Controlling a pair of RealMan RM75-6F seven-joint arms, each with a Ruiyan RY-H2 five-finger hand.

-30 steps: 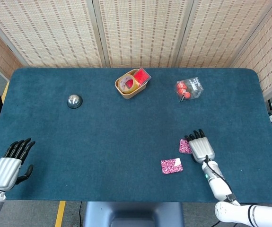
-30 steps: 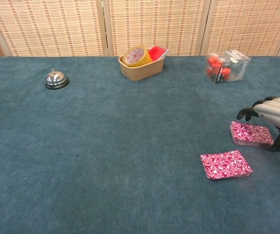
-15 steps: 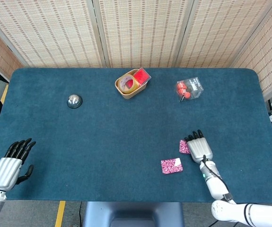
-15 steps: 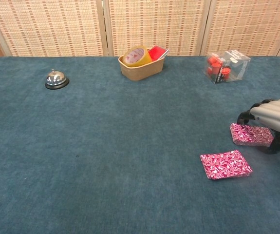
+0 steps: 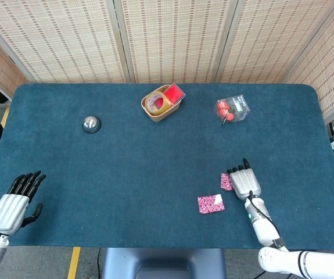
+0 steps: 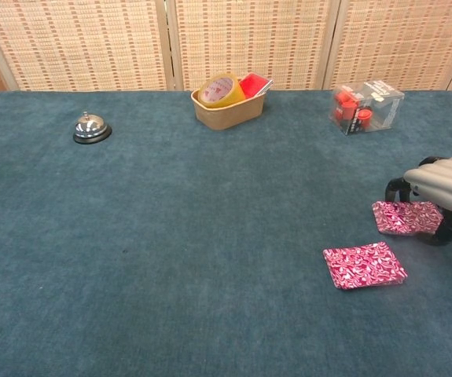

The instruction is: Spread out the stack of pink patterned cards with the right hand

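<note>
We are arching the right hand (image 6: 444, 188) over the pink stack (image 6: 404, 217) near the table's (image 5: 126, 174) front right corner, fingertips seemingly touching its top without gripping, ready to fan cards toward the second pile (image 6: 365, 265).

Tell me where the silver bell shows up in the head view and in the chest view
Head view: the silver bell sits in the upper left part of the table, left of the tan basket.
Chest view: the bell is at upper left, near the far edge, again left of the basket.
Shared landmark: the tan basket holding the tape roll.
</note>
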